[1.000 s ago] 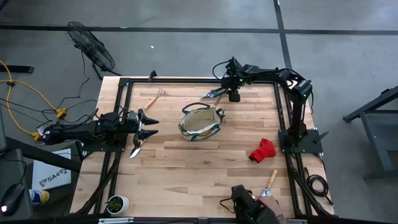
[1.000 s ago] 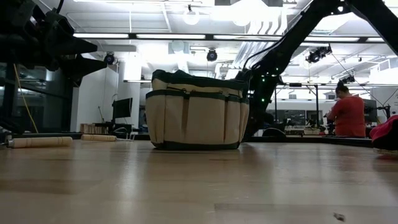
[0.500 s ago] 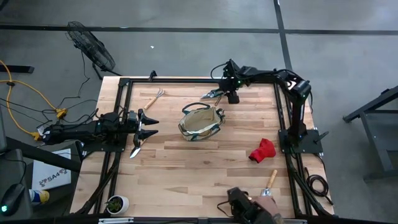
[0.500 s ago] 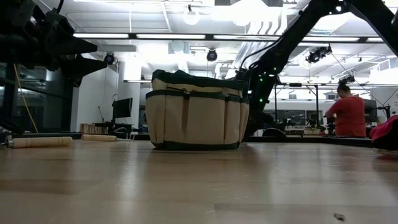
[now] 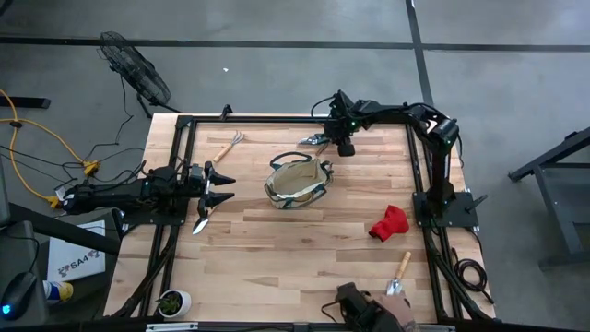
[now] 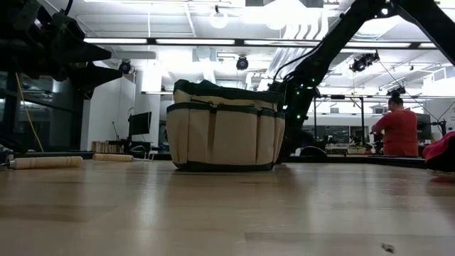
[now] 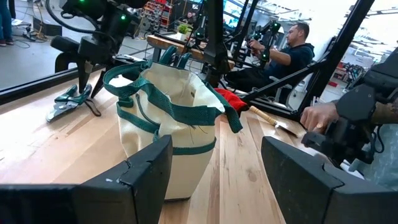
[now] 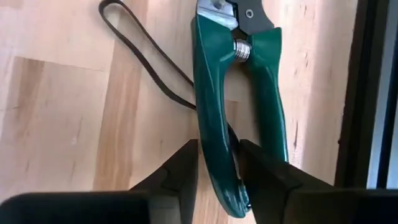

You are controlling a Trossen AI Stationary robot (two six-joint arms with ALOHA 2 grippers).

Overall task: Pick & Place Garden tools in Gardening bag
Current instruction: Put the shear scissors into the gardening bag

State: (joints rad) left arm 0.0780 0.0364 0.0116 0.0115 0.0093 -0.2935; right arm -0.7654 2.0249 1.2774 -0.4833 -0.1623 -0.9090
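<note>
Green-handled pruning shears lie flat at the table's far edge, also seen in the high view. My right gripper stands over them, pointing steeply down, closing on one handle. The beige gardening bag with green trim stands upright mid-table, its mouth open. A hand rake lies far left, and a trowel lies by my left gripper, which hovers open and level at the left edge. A red glove and a second trowel lie on the right. My right gripper has one handle of the shears, near its free end, between its two fingers. The fingers come from above, slanting down, and lie across the handle. The shears lie flat on the table, with their dark cord loop beside them.
The table's dark frame rail runs close beside the shears. A person's hand shows at the near right edge, by the trowel. Bare wood lies between the bag and the near edge.
My right gripper has sunk a little onto the shears at the far edge. The shears, the bag and my left arm have kept still.
</note>
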